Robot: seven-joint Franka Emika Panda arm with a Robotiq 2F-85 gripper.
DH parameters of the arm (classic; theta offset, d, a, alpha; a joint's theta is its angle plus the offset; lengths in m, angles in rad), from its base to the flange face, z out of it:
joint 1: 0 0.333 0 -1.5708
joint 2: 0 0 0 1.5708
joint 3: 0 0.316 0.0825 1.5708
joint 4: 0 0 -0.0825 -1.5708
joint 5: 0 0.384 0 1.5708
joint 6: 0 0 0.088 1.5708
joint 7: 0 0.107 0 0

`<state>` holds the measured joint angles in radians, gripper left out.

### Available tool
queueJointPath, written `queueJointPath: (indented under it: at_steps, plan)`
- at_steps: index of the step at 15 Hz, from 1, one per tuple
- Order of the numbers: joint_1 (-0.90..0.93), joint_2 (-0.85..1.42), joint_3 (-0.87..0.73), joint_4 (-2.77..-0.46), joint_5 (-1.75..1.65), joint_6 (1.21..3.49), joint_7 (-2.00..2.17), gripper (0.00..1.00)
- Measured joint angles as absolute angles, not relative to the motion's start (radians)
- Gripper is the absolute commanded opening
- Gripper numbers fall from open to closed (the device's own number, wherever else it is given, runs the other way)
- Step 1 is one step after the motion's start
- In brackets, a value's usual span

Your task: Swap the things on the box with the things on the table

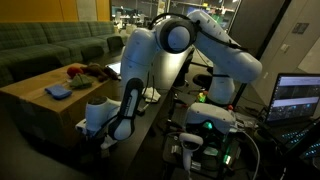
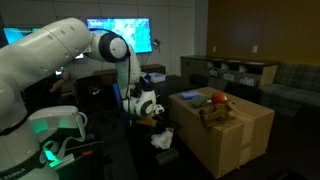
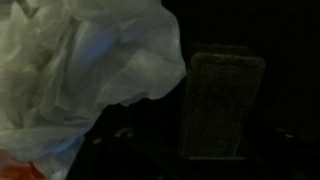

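Pincer (image 2: 150,113) held wide and empty, low over the table (image 3: 290,60); the swap is judged barely begun.
Nothing is gripped between the jaws. In the wrist view a crumpled white bag (image 3: 80,60) and a dark rectangular pad (image 3: 222,105) are seen lying on the glossy black top, just beneath the camera. The box (image 2: 235,140) is seen standing on the table, and its flat top is occupied by a blue cloth (image 1: 58,92) and a red thing (image 2: 215,97), with other small items too dim to be named. No item can be said to be exchanged: the table's things are to be lifted onto the box, and the box's things brought down.
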<state>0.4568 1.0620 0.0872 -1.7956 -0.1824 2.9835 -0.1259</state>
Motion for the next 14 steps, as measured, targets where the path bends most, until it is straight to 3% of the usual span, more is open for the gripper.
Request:
queueJointPath:
  at_steps: [3, 5, 14]
  plan:
    - [0.466, 1.075, 0.08, -1.776, -0.182, 2.983, -0.124, 0.42]
    - [0.474, 1.073, 0.07, -1.77, -0.182, 2.982, -0.121, 0.32]
    - [0.537, 1.053, 0.027, -1.773, -0.182, 2.964, -0.081, 0.32]
